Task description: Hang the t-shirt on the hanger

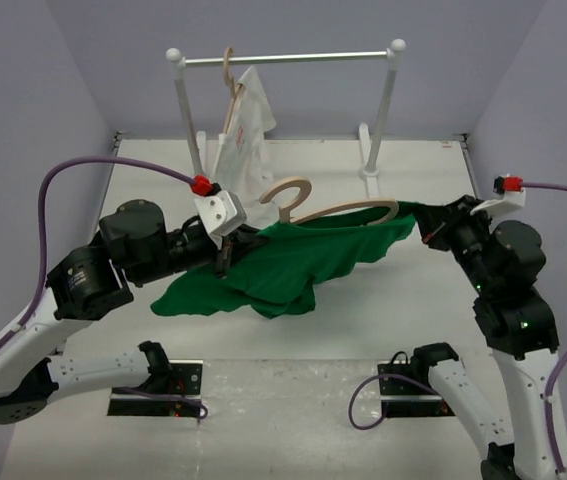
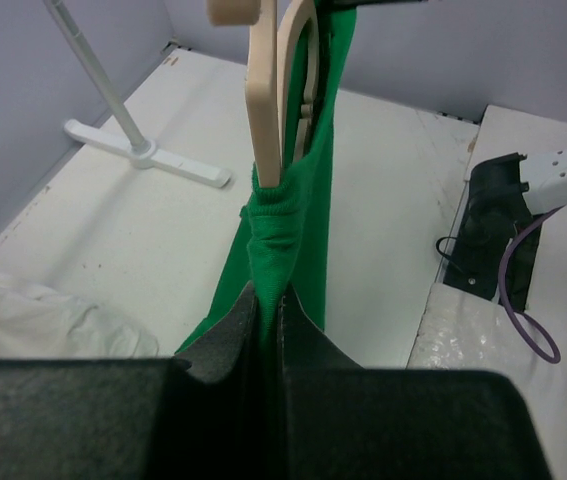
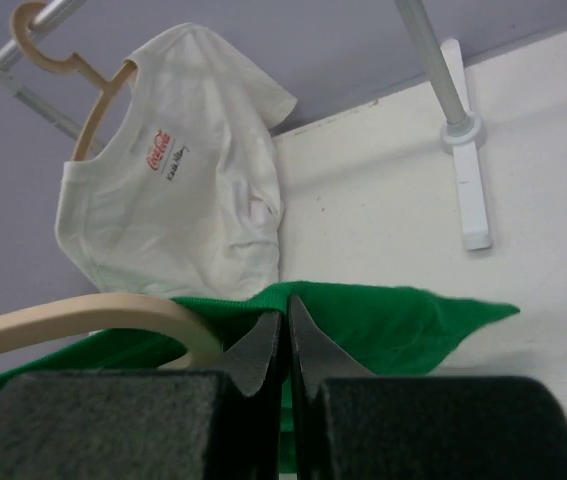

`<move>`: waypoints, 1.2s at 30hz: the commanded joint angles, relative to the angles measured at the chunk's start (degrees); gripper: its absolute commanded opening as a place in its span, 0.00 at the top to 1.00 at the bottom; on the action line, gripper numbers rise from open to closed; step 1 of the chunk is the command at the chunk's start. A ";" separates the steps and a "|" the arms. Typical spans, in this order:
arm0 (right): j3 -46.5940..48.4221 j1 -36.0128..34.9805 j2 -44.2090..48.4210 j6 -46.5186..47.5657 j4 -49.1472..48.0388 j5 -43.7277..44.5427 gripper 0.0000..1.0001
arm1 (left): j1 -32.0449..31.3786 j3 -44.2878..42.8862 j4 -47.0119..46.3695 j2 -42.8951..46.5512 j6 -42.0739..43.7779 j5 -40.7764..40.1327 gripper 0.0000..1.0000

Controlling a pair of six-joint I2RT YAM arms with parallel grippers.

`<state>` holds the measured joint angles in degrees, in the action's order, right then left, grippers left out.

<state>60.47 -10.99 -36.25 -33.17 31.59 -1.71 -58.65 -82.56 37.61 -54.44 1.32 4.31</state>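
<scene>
The green t-shirt (image 1: 293, 262) hangs stretched between my two grippers above the table. The tan wooden hanger (image 1: 348, 211) lies partly inside it, with its hook (image 1: 288, 195) sticking out above the cloth. My left gripper (image 1: 225, 258) is shut on the shirt's left part. In the left wrist view the bunched green fabric (image 2: 278, 225) runs between the pads (image 2: 303, 330), and the hanger (image 2: 263, 110) rises just beyond. My right gripper (image 1: 425, 228) is shut on the shirt's right edge. The right wrist view shows its fingertips (image 3: 308, 335) closed on the green hem (image 3: 383, 320), beside the hanger's arm (image 3: 83, 312).
A white clothes rack (image 1: 293, 58) stands at the back, its feet (image 1: 369, 170) on the table. A white t-shirt (image 1: 245, 130) hangs from it on a second wooden hanger (image 3: 53, 60). Purple walls close in the table on three sides.
</scene>
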 commanded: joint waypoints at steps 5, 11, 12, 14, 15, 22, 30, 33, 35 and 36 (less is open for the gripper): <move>17.98 1.43 -7.54 8.57 11.85 -16.92 1.00 | 0.05 -2.24 -5.47 -1.56 -0.22 -3.49 1.00; 22.93 1.41 -10.07 11.35 15.67 -17.88 1.00 | 0.03 -4.05 -10.19 -7.35 -1.74 2.62 1.00; 24.40 1.41 -11.24 11.77 16.63 -18.62 1.00 | 0.05 -3.61 -12.18 -8.45 -3.16 4.79 1.00; 28.56 1.32 -12.72 11.80 17.51 -20.43 1.00 | 0.03 -1.76 -15.77 -9.92 -5.40 7.44 1.00; 29.53 1.25 -13.68 11.66 18.13 -21.19 1.00 | 0.03 -0.39 -17.90 -10.13 -5.89 8.81 1.00; 30.92 -6.31 -14.97 13.98 18.03 -35.64 1.00 | 0.03 7.76 -29.78 -12.36 -9.84 6.67 1.00; 17.75 -7.90 -12.95 18.23 17.03 -37.53 0.97 | 0.07 12.47 -39.76 -13.15 -12.88 8.44 1.00; 15.15 -7.90 -9.82 17.94 16.30 -26.99 0.79 | 0.19 15.99 -40.99 -10.42 -12.61 7.69 1.00; 15.46 -7.82 -7.89 17.75 16.21 -21.89 0.69 | 0.46 16.94 -39.10 -9.05 -12.39 8.25 1.00; 16.34 -7.82 -7.76 17.70 16.49 -19.14 0.59 | 0.77 16.93 -37.35 -8.72 -12.36 8.44 1.00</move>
<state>75.13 -18.70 -48.24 -16.15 49.94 -32.00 -58.56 -66.62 5.07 -67.25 -10.17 12.74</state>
